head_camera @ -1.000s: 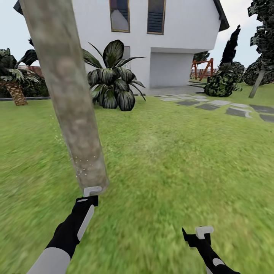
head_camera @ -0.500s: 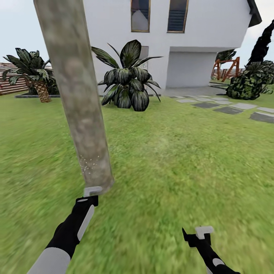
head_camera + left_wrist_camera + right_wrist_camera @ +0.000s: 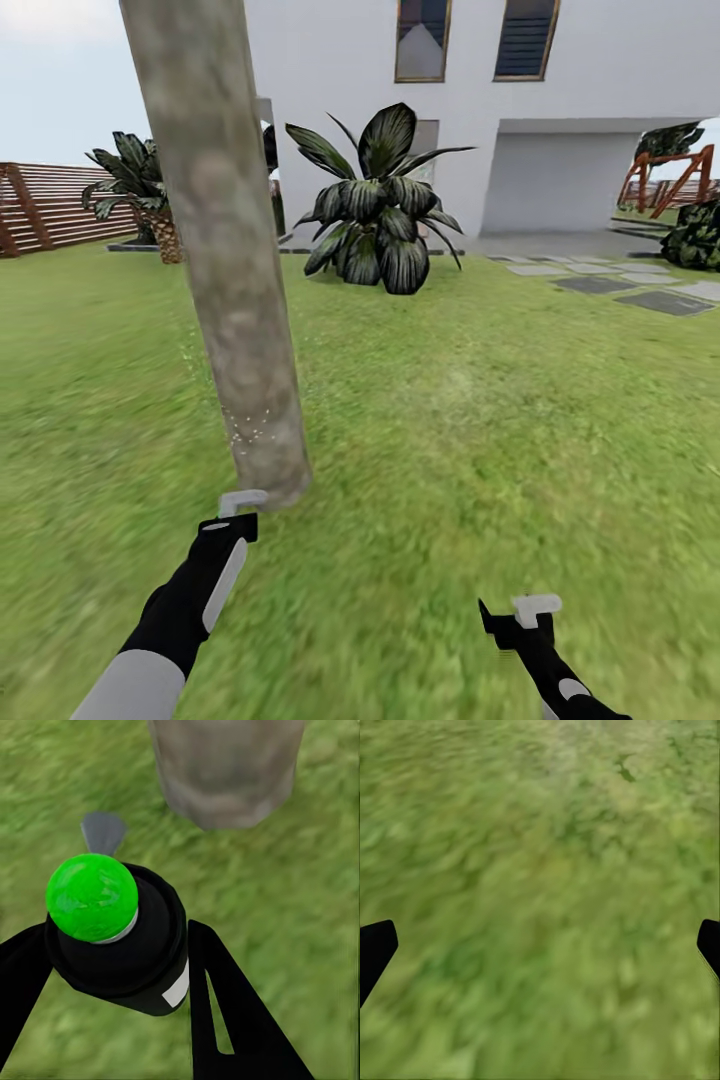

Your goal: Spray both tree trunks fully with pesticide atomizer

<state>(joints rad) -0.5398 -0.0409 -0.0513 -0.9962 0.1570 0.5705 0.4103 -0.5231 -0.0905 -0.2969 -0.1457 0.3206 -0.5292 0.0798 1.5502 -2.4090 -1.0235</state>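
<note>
Black atomizer (image 3: 120, 937) – label half hidden – in left tool (image 3: 112, 982).

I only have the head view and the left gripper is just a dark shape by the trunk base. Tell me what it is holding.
Observer: In the left wrist view the left gripper is shut on the pesticide atomizer, a black bottle with a green top.
Operator: Confirm the bottle faces the trunk.
Observer: Its green top points toward the base of the tree trunk, with a strip of grass between them.
Operator: Report the right gripper.
Observer: In the right wrist view the right gripper is open, its fingers spread wide with grass beneath and nothing between them.
</note>
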